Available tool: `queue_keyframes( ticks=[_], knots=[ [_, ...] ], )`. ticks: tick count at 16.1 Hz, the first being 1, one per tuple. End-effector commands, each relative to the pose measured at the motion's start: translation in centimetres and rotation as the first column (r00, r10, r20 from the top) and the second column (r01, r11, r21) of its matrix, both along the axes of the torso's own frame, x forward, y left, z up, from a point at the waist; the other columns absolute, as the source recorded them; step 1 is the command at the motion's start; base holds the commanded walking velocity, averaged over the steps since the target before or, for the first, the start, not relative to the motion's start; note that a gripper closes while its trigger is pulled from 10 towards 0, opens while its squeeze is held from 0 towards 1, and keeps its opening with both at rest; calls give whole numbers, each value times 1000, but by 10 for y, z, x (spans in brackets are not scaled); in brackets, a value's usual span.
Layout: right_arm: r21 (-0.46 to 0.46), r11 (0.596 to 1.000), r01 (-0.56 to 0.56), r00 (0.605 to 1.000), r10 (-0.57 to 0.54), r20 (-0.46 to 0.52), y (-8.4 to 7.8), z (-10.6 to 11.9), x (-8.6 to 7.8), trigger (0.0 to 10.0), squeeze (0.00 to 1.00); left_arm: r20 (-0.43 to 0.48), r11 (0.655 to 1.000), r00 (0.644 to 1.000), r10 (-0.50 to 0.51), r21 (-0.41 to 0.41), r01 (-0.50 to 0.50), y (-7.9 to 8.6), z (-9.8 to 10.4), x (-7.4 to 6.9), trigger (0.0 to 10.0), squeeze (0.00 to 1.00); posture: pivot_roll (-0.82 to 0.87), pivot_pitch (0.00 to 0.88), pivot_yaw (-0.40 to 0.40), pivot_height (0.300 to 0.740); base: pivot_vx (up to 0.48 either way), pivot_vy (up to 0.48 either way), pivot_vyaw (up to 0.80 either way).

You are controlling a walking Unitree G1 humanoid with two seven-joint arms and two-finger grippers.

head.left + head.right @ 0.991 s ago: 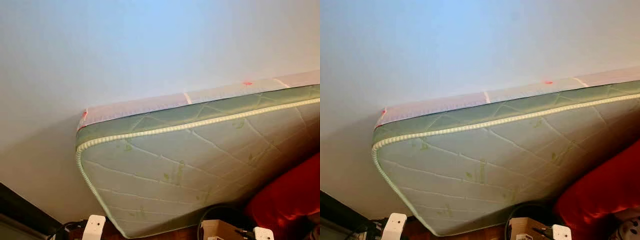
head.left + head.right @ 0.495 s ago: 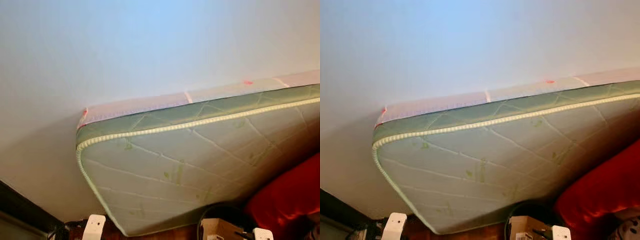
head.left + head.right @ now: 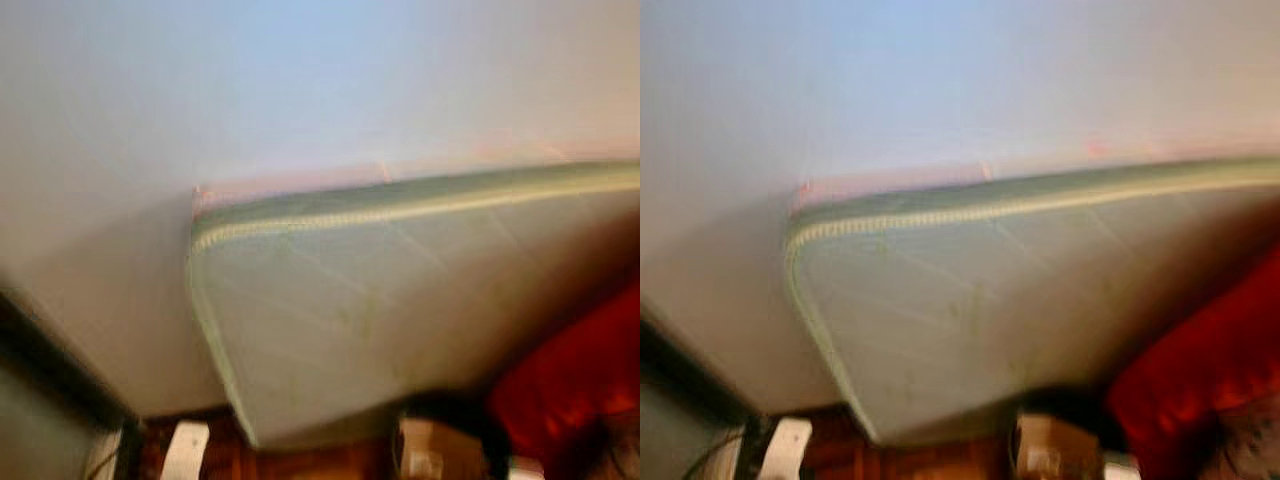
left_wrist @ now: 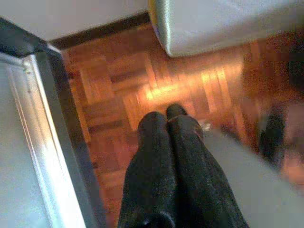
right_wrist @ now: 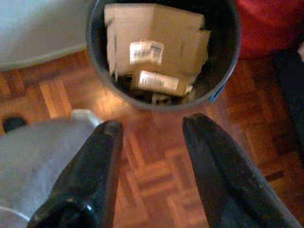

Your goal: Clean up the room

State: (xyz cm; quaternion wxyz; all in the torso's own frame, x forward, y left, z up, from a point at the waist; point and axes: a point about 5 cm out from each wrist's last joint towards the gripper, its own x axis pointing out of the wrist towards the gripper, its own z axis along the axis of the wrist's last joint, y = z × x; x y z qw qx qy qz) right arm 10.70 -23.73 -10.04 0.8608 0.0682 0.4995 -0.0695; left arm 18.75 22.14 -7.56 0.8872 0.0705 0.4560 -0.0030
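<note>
1. Your head views are blurred. They show a pale green quilted mattress (image 3: 400, 310) leaning on edge against a white wall (image 3: 300, 80), with its lower corner close to the floor.
2. Beside the mattress, on the robot's right, lies a red fabric mass (image 3: 570, 390); you cannot tell what it is.
3. Your left hand (image 4: 171, 114) hangs over the wooden parquet floor (image 4: 118, 95). Its two black fingers are pressed together and hold nothing.
4. In the left wrist view, a corner of the mattress sits ahead of the fingertips, and a dark-edged metal frame (image 4: 52, 142) runs along one side of the floor.
5. Your right hand (image 5: 152, 126) has its fingers spread wide apart and is empty.
6. Just beyond the right fingertips stands a round black bin (image 5: 223, 71) on the parquet. It contains folded cardboard boxes (image 5: 156, 42) with white barcode labels, and smaller scraps lie beneath them.
7. The bin stands between the mattress edge and the red fabric; whether it touches either is not discernible.
</note>
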Motion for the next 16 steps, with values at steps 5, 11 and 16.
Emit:
queue_keyframes(
  ticks=[5, 11, 16],
  knots=[
    [-22, 1000, -21, 999, 22, 46, -7, 6, 14, 10000, 0, -53, 1000, 999, 11, -12, -12, -2, -7, -14, 10000, 0, -66, 0, -28, 740, -289, 0, 0],
    [-14, 1000, -20, 999, 21, 48, -5, 6, 14, 10000, 0, -51, 1000, 999, 20, -11, -20, -2, -7, -13, 10000, 0, -61, 0, -28, 740, -184, 0, 0],
    [-9, 1000, -19, 998, 19, 52, -5, 6, 14, 10000, 0, -48, 1000, 999, 15, -11, -15, -3, -7, -13, 10000, 0, -52, 0, -32, 740, 0, 0, 0]
  ],
)
